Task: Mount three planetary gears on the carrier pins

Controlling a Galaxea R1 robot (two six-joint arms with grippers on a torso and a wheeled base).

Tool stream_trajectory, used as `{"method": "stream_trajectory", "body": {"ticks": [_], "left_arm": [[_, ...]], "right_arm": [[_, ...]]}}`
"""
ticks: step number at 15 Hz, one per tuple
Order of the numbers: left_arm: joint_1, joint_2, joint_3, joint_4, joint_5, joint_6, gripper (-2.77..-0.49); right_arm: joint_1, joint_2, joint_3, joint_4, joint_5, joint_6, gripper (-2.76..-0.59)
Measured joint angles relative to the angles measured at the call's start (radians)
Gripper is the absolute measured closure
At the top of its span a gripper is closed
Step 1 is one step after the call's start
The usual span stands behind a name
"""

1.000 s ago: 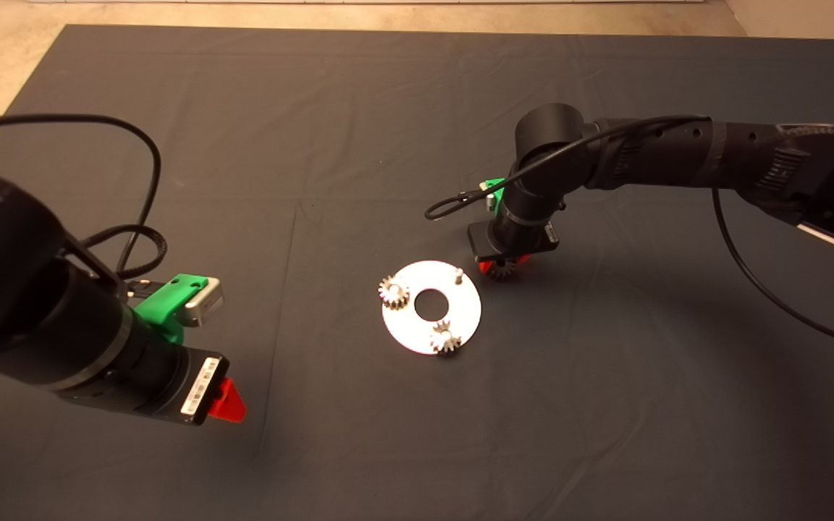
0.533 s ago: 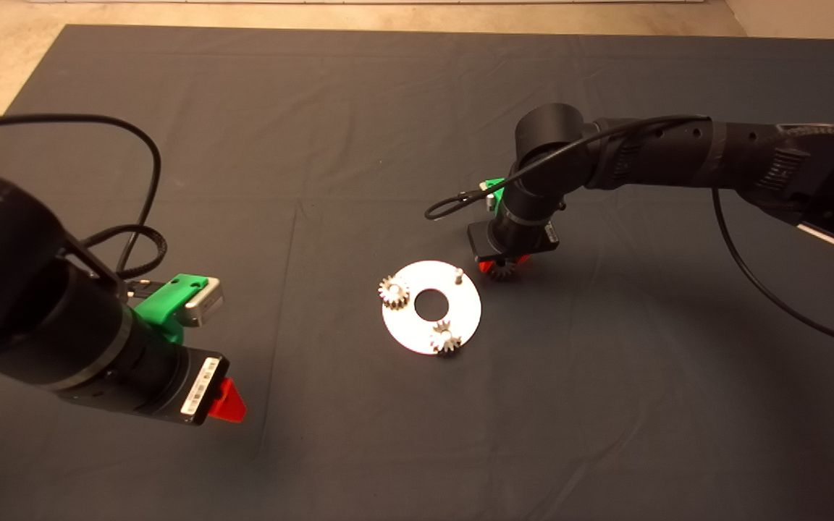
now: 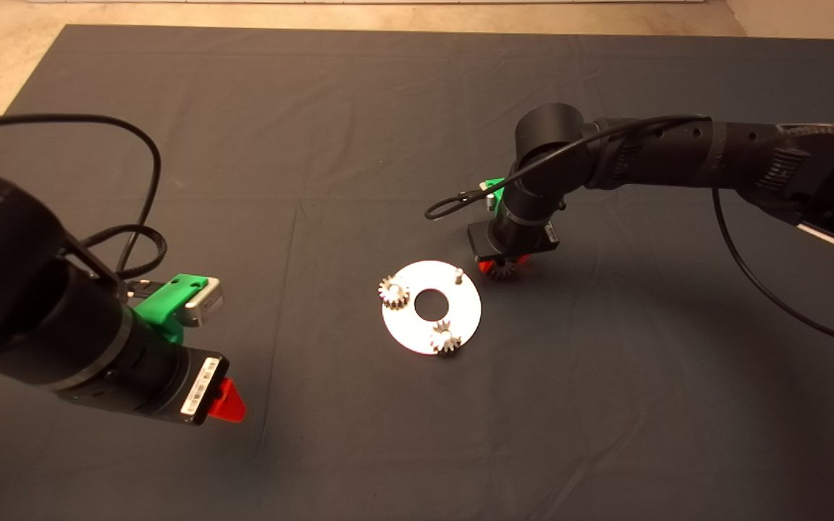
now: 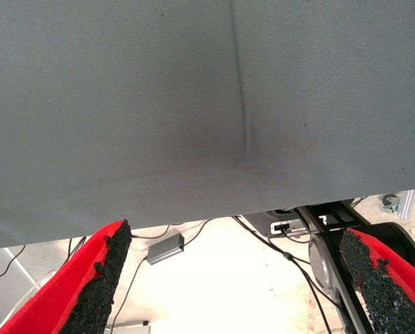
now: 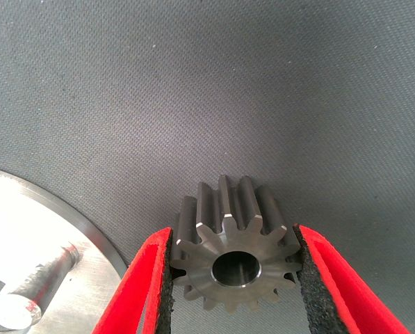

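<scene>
Right gripper (image 5: 233,268) clamps the third planetary gear (image 5: 233,243) on the mat, just beside the carrier disc (image 3: 431,307). Left gripper (image 4: 235,278) idles, spread wide. Risk: a tilted bore jams on the bare pin (image 3: 457,273).

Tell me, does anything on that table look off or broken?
Nothing stands out. Two gears sit on pins of the disc; one pin is bare. The right gripper holds the third gear beside the disc. The left gripper waits, jaws open.
</scene>
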Motion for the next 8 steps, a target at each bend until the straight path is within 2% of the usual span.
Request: {"method": "stream_trajectory", "body": {"ticks": [8], "left_arm": [[0.000, 0.000, 0.000, 0.000, 0.000, 0.000, -2.18]], "right_arm": [[0.050, 0.002, 0.061, 0.000, -0.001, 0.000, -1.04]]}}
